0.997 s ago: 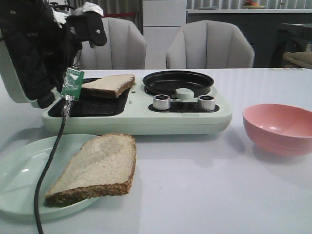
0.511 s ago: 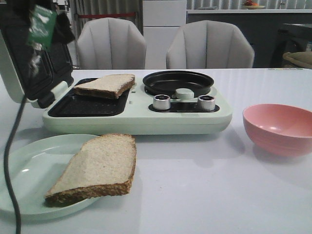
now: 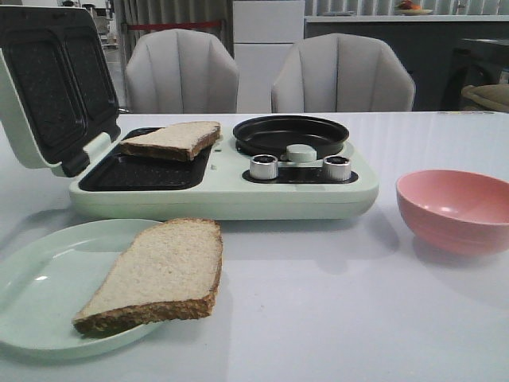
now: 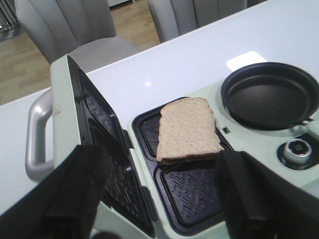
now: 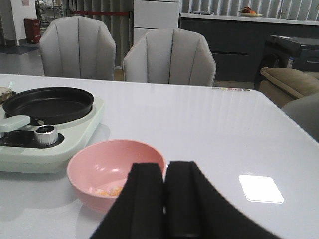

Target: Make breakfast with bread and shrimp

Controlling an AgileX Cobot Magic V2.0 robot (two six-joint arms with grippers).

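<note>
left fingers [image 4: 164, 199] apart high on near side of press, bread [image 4: 188, 130] on its far plate | second bread [image 3: 159, 274] on plate [image 3: 48, 278] | right fingers [image 5: 164, 204] together, nearer: shrimp [image 5: 110, 190] in bowl [image 5: 115, 167] just ahead below

Raised lid [image 3: 49, 87] walls off breakfast maker's [image 3: 223, 191] left side. Bread slice [image 3: 171, 139] reachable from above. Open bench [image 3: 318, 302] between plate [image 3: 48, 282] and pink bowl [image 3: 455, 208].

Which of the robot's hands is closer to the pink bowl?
The right. The right hand, fingers closed together, hangs just in front of the pink bowl. The left hand, open, is drawn back high on the near side of the sandwich maker.
</note>
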